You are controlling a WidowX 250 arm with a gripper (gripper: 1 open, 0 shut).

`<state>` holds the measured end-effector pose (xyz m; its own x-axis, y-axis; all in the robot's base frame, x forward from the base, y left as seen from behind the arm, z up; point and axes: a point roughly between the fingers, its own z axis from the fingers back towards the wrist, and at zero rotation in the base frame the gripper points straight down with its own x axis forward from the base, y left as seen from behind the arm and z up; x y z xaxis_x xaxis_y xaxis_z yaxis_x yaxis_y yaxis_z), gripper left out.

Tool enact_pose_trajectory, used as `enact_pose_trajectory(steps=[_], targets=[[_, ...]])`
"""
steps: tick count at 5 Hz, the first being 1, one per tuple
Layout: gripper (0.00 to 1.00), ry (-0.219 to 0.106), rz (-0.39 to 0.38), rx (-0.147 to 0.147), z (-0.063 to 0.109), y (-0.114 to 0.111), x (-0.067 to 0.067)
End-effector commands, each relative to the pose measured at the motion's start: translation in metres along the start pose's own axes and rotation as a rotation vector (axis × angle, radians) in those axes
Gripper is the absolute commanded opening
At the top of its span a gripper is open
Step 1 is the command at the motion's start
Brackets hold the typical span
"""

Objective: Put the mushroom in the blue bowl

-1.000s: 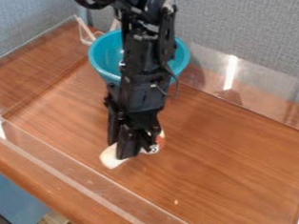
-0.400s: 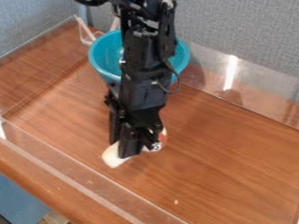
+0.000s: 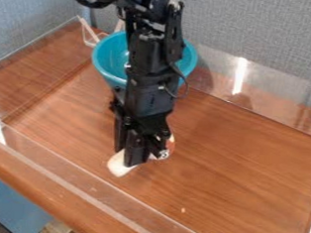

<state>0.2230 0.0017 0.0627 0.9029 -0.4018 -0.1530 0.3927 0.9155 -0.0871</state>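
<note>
The mushroom (image 3: 117, 165) lies on the wooden table (image 3: 248, 169) near its front edge. Its cream stem end shows at the lower left of the fingers and a tan bit at their right. My black gripper (image 3: 137, 154) reaches straight down onto it, and the fingers look shut on the mushroom, hiding its middle. The blue bowl (image 3: 108, 58) stands at the back of the table, behind the arm, which covers part of it. I cannot make out anything inside the bowl.
A low clear plastic wall (image 3: 253, 75) runs around the table's edges. A grey-blue fabric panel (image 3: 256, 25) stands behind the table. Bare wood lies to the left and right of the arm.
</note>
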Motion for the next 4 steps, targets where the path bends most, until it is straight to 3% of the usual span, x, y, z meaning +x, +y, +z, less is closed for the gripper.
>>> enact_pose_trajectory(steps=[1,4], targets=[[0.0,-0.06,0.01,0.021,0.026,-0.001,0.003],[0.0,-0.094,0.056,0.039,0.057,0.008,0.011]])
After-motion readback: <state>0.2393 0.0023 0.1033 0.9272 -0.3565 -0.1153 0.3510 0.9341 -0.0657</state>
